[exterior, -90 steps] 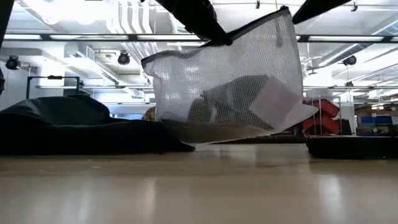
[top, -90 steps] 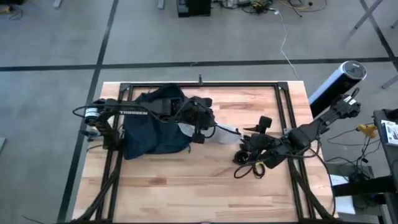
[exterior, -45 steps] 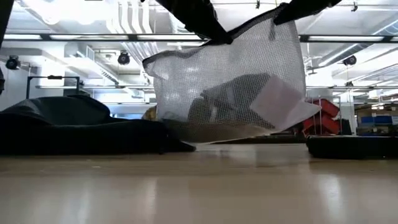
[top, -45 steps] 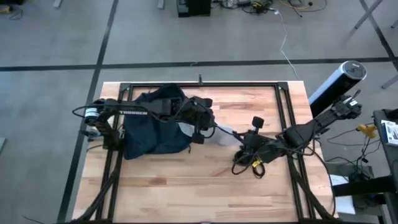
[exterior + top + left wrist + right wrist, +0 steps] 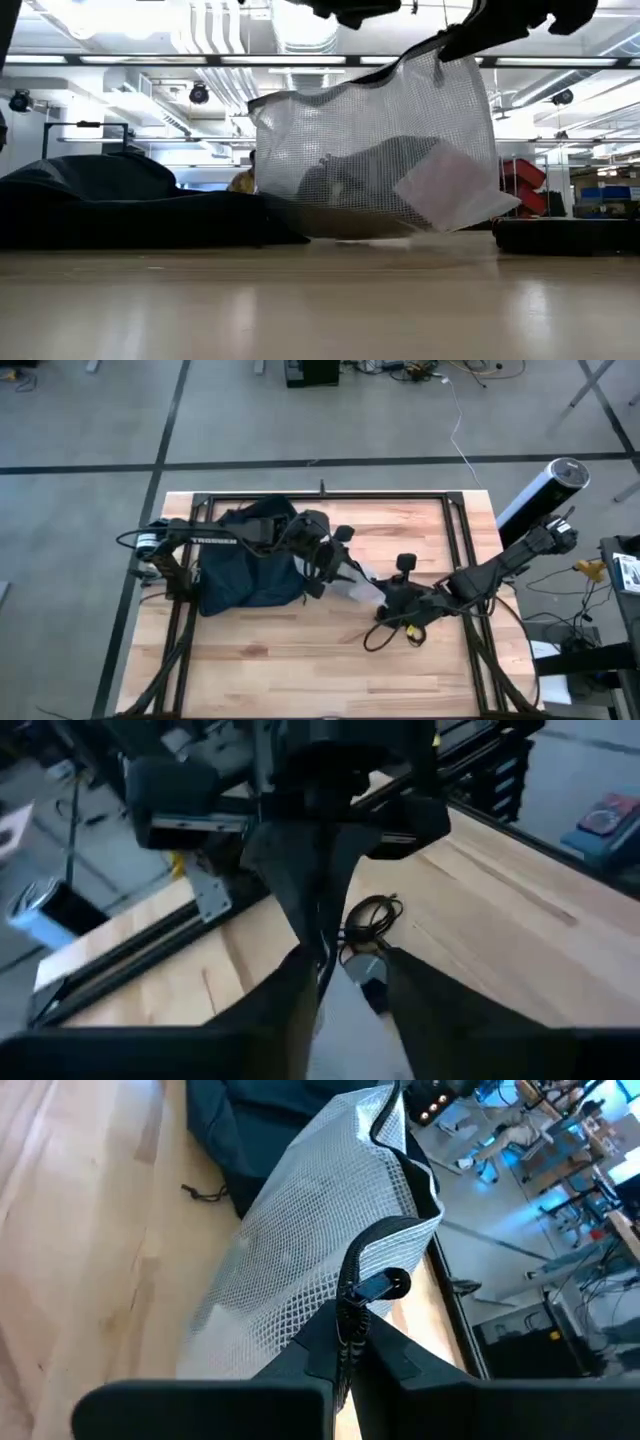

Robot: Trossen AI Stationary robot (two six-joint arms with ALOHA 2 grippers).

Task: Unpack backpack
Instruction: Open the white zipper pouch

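Pale wood worktop [image 5: 300, 650] under both arms, concrete floor around it. Backpack [image 5: 245, 565] slumped dark and floppy on the worktop's left part. Just right of the backpack, mesh pouch [image 5: 375, 150] hanging above the wood, dark contents and a white card inside. Right gripper [image 5: 350, 1315] pinching the pouch's black top edge, fingers pressed together on it. Left gripper [image 5: 335, 555] beside the backpack at the pouch's other end, fingers spread. Black cable [image 5: 390, 635] coiled right of the pouch.

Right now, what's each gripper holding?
Left gripper: open, holding nothing.
Right gripper: shut on the mesh pouch's black edge.
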